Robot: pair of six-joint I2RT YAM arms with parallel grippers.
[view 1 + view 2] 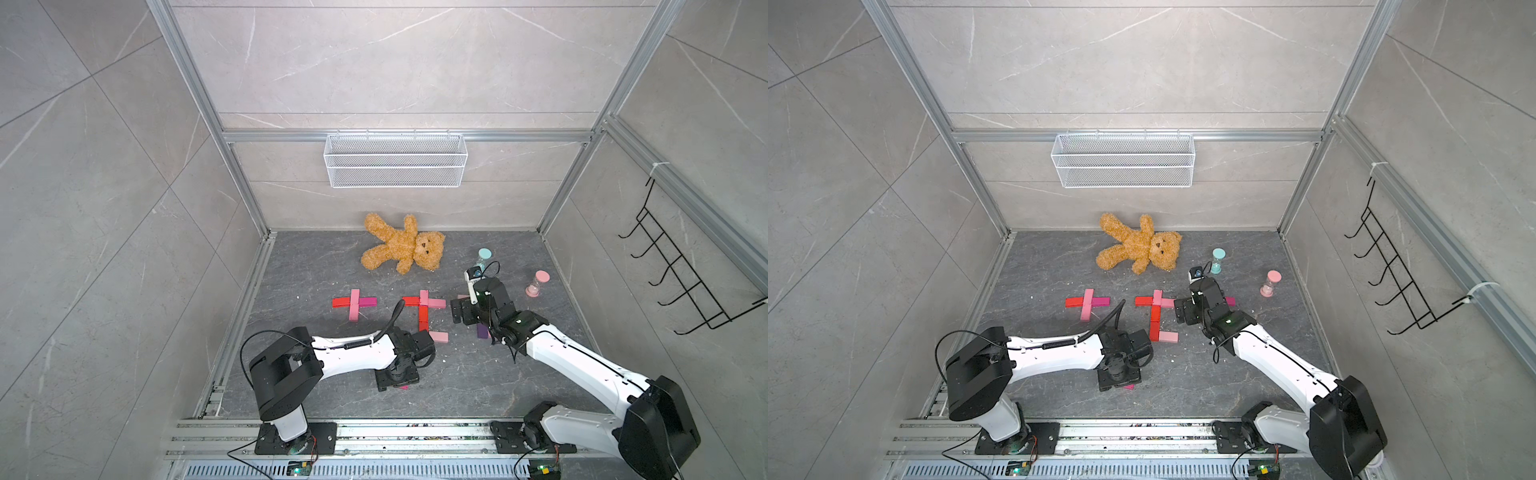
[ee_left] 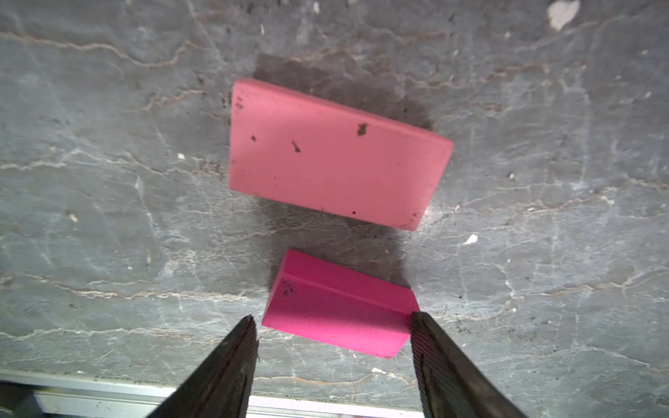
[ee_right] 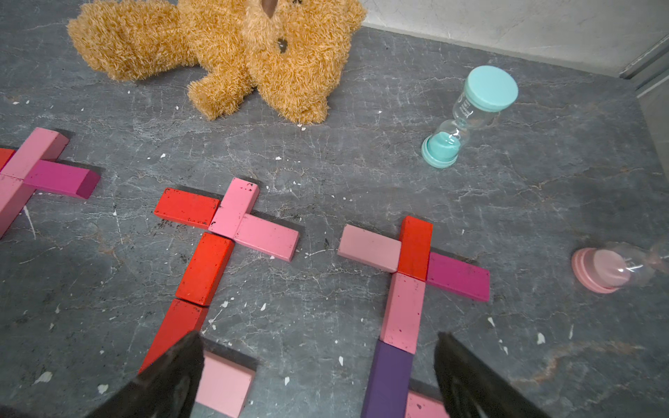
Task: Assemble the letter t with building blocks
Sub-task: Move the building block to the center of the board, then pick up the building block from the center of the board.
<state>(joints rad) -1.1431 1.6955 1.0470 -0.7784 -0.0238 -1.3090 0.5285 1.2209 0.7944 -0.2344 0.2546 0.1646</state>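
Building blocks form t shapes on the grey floor: a left one (image 1: pixel 354 303), a middle one (image 1: pixel 424 309), and a third with a purple block (image 3: pixel 391 380) in its stem, mostly under my right arm in both top views. My right gripper (image 3: pixel 318 338) hangs open over that stem's lower end, holding nothing. My left gripper (image 2: pixel 331 318) is near the front, part open around a tilted magenta block (image 2: pixel 336 315) at its near end. A loose pink block (image 2: pixel 333 155) lies flat just beyond it. In a top view only a magenta sliver (image 1: pixel 402 387) shows under the left wrist.
A teddy bear (image 1: pixel 403 245) lies at the back. A teal hourglass (image 1: pixel 483 255) and a pink hourglass (image 1: pixel 538 284) stand at the right. A wire basket (image 1: pixel 395 160) hangs on the back wall, a black hook rack (image 1: pixel 665 270) on the right wall.
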